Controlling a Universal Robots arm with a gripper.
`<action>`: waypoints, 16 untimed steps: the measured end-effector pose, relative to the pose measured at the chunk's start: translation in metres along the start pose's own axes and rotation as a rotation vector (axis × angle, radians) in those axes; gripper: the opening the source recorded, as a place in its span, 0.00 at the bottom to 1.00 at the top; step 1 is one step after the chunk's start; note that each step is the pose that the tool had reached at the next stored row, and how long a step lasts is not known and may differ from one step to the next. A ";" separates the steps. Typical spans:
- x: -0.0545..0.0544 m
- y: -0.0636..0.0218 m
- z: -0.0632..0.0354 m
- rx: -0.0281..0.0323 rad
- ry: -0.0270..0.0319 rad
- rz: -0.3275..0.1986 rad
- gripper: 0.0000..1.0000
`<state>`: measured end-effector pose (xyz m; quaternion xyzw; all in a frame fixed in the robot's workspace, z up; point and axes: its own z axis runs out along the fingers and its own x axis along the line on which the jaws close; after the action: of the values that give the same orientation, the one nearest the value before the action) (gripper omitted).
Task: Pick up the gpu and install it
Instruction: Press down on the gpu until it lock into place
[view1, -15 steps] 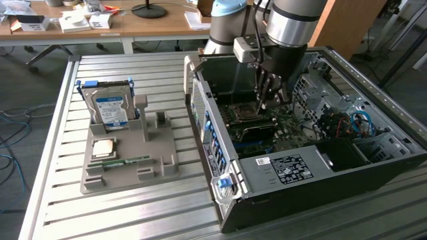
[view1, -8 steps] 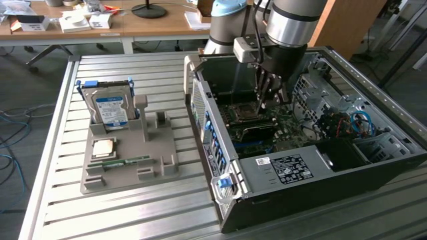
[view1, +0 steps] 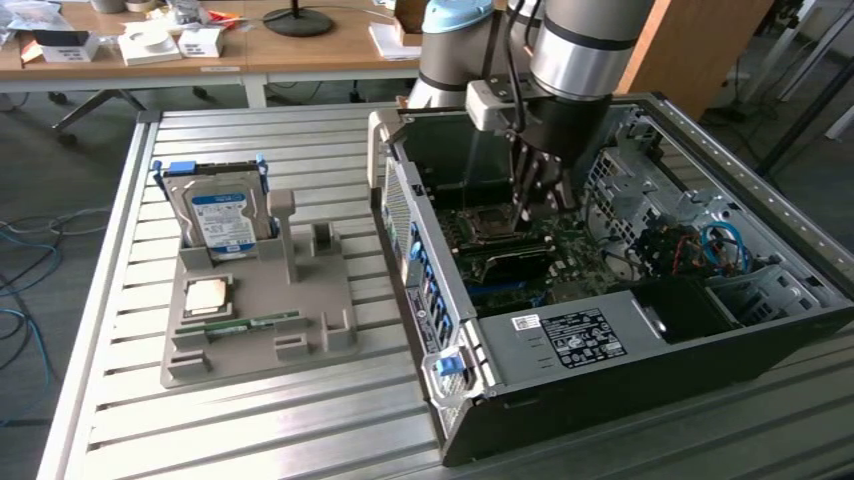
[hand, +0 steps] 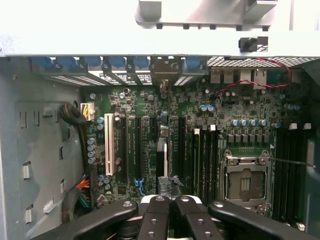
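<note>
The gripper (view1: 541, 205) is seen in the exterior view lowered inside the open computer case (view1: 747, 330), above the motherboard (view1: 534, 265). In the wrist view the black fingers (hand: 155, 220) are drawn fully together on nothing, above the long black expansion slots beside a white slot (hand: 108, 145). A square metal processor socket (hand: 245, 182) is revealed there. Outside the case, a grey moulded holder (view1: 254, 320) carries a silver hard drive (view1: 220, 222) upright on a ribbed metal table (view1: 200, 430).

One hard drive (view1: 220, 215), one computer case (view1: 747, 250), one tray (view1: 254, 345).
</note>
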<state>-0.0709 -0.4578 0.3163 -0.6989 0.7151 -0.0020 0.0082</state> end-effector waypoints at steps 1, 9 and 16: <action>0.000 0.0000 0.0013 0.0000 0.0000 0.000 0.11; 0.000 0.0001 0.0119 0.0001 -0.0001 0.000 0.11; 0.000 0.0003 0.0216 0.0000 0.0000 0.000 0.11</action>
<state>-0.0709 -0.4578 0.2947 -0.6990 0.7151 -0.0021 0.0082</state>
